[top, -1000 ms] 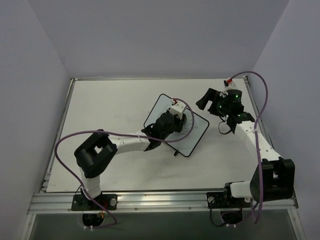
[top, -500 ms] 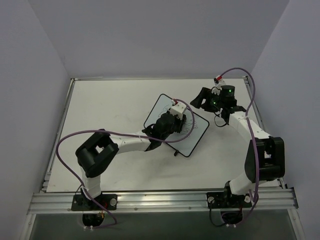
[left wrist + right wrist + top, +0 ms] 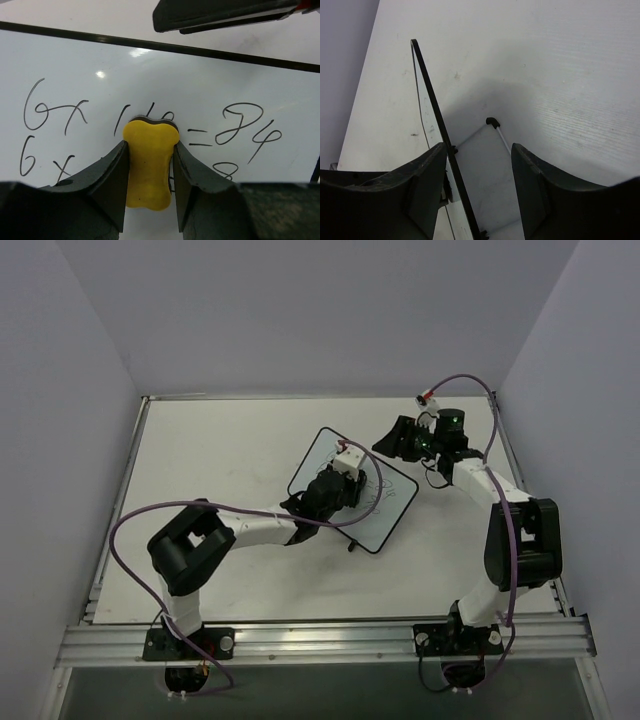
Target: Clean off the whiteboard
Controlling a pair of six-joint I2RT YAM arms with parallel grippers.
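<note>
I am looking down at a pale surface boxed in by plain lilac-grey walls, with both arms reaching out over it. The whiteboard is propped up at a slant a little right of the middle of the surface, turned at an angle, with its thin black frame showing all round. In the left wrist view, the left fingers are closing tight on a small yellow eraser, one finger pressing each of its sides. The eraser's far end is sitting on the board's glossy face, right over a line of dark handwriting that is reading "6x" on one side and "= 24" on the other. The right fingers are standing half open and gripping nothing, hovering just beyond the board's far right edge. In the right wrist view, that black edge is running up between them.
</note>
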